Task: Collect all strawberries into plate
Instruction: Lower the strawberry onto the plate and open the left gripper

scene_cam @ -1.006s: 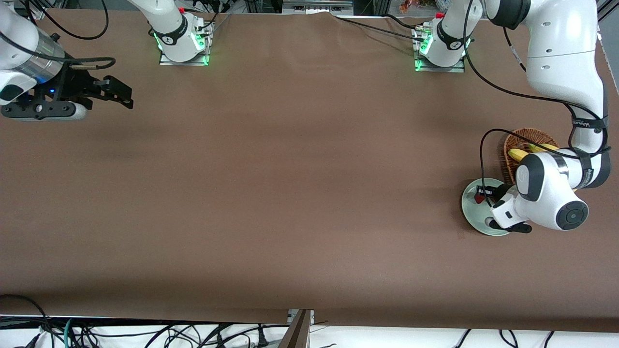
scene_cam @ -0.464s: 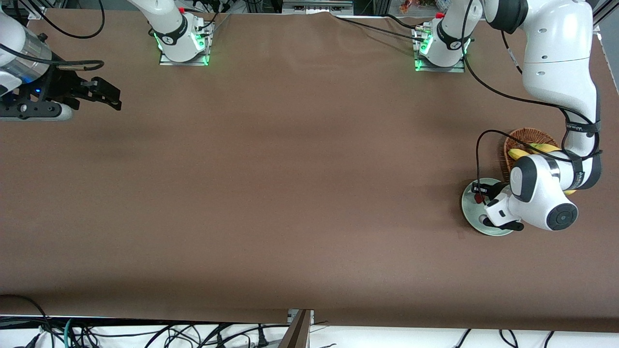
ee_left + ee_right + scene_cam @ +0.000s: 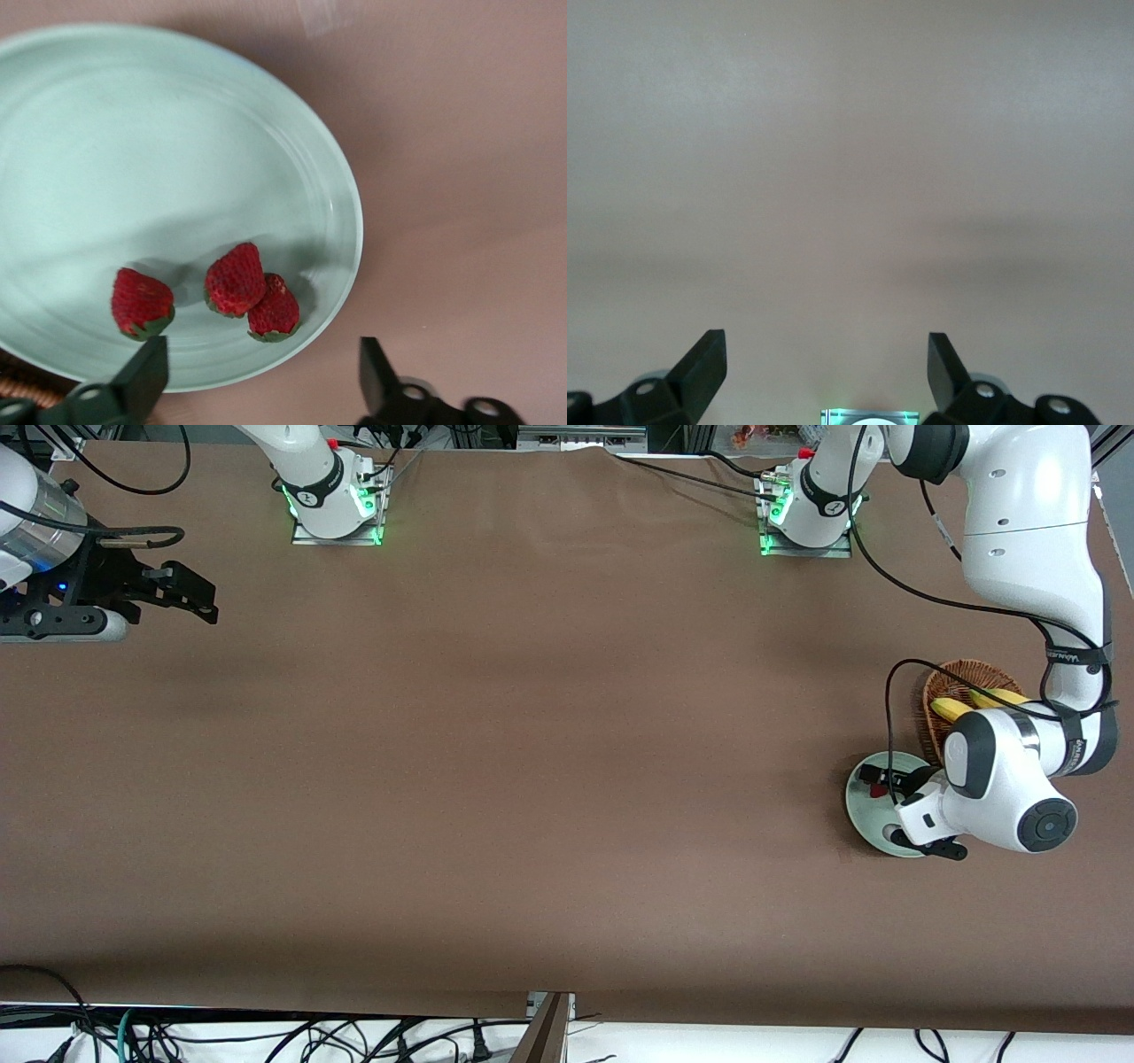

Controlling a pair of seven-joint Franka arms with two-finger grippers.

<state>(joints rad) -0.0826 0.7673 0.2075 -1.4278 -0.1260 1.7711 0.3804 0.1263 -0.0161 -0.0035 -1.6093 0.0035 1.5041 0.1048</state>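
Note:
Three strawberries (image 3: 142, 304) (image 3: 236, 280) (image 3: 275, 310) lie together on the pale mint-green plate (image 3: 133, 133), close to its rim. In the front view only a spot of red strawberry (image 3: 877, 789) shows on the plate (image 3: 864, 815), which sits at the left arm's end of the table. My left gripper (image 3: 261, 354) (image 3: 884, 778) hangs low over the plate's rim, open, with nothing between its fingers. At the right arm's end, my right gripper (image 3: 197, 595) (image 3: 827, 354) waits open over bare table.
A brown wicker basket (image 3: 939, 691) holding bananas (image 3: 952, 707) stands right beside the plate, farther from the front camera, partly hidden by the left arm. The brown tabletop (image 3: 549, 735) stretches bare between the two arms.
The left gripper opened and let a strawberry go onto the plate. The right gripper drifted a little toward its end of the table.

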